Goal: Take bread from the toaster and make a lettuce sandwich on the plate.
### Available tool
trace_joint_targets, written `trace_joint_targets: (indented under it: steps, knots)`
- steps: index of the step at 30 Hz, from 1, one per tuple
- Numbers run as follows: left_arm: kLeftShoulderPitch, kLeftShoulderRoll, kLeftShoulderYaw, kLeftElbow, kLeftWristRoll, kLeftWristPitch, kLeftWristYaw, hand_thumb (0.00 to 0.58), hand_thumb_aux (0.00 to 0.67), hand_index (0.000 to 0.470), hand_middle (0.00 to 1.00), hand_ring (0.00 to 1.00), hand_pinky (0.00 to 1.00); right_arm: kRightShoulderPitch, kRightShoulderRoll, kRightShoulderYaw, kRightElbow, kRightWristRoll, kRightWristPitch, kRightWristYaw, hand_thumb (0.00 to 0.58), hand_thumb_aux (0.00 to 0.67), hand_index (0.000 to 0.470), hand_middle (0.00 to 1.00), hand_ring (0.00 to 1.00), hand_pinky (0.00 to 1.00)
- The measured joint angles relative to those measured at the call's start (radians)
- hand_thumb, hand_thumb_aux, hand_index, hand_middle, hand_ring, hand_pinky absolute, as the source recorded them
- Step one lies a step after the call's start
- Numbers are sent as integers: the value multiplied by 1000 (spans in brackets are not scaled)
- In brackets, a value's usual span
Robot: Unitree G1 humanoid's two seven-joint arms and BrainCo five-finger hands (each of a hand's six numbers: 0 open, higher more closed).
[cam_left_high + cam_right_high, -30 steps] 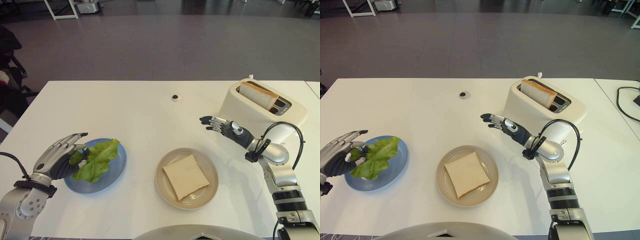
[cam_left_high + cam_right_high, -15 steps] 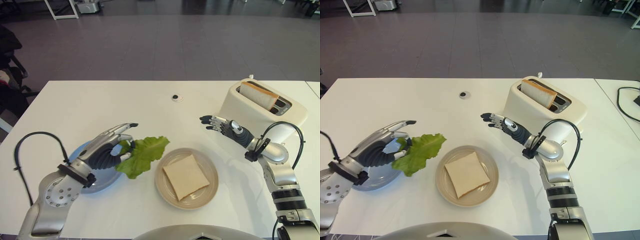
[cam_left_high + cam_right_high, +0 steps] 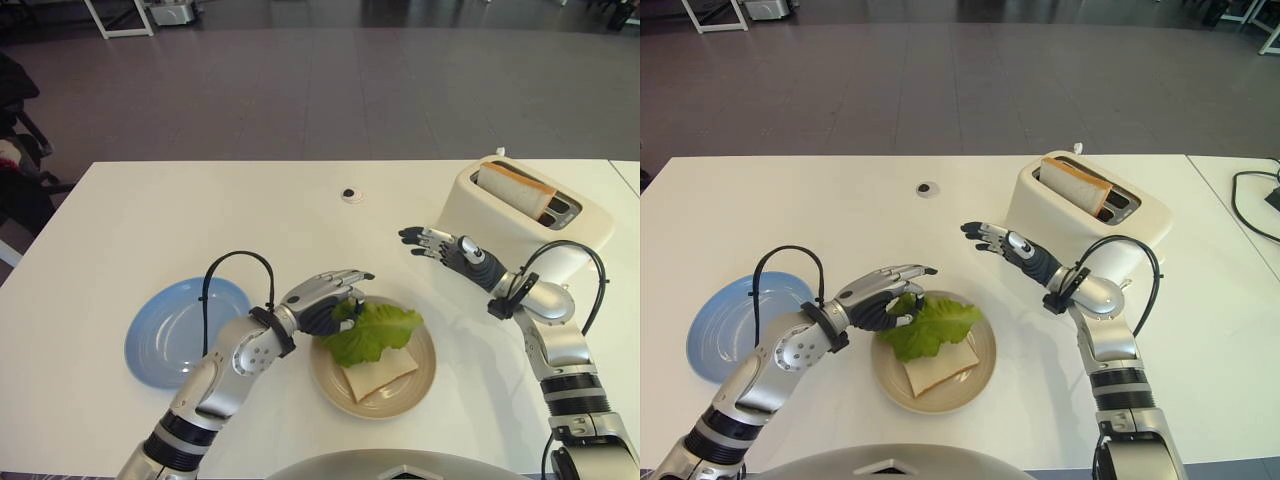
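My left hand [image 3: 320,300] pinches a green lettuce leaf [image 3: 375,331] and holds it just over the bread slice [image 3: 382,368] lying on the beige plate [image 3: 423,355] at the table's front middle. The leaf covers most of the slice. A white toaster [image 3: 525,222] stands at the back right with a second bread slice [image 3: 512,187] sticking up from one slot. My right hand [image 3: 438,245] hovers open, fingers spread, just left of the toaster and above the table.
A blue plate [image 3: 175,330] lies bare at the front left. A small black and white knob [image 3: 349,194] sits at the back middle of the white table [image 3: 250,230]. A black cable [image 3: 585,255] loops by my right forearm.
My left hand has carried the lettuce from the blue plate rightward to over the bread on the beige plate. The right hand has stayed in place.
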Motion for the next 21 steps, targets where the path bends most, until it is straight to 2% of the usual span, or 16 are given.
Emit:
trace_joint_targets:
  steps: [17, 18, 19, 20, 21]
  knots:
    - [20, -15, -51, -1, 56, -8, 0, 580, 670, 470, 0, 0, 0, -2, 8, 10, 5, 0, 0, -3, 0, 0, 0, 0, 0, 0]
    - [20, -15, -51, -1, 57, -8, 1, 568, 575, 404, 0, 0, 0, -2, 8, 12, 5, 0, 0, -3, 0, 0, 0, 0, 0, 0]
    - [20, -15, -51, -1, 57, -8, 2, 464, 370, 260, 0, 0, 0, -2, 9, 12, 5, -1, 0, -3, 0, 0, 0, 0, 0, 0]
    - [20, -16, -50, -1, 58, -8, 3, 392, 289, 203, 0, 0, 0, -2, 9, 13, 5, -1, 0, -3, 0, 0, 0, 0, 0, 0]
    - [20, -17, -50, -1, 62, -7, 5, 244, 160, 112, 0, 0, 0, -2, 9, 14, 5, -1, 0, -3, 0, 0, 0, 0, 0, 0]
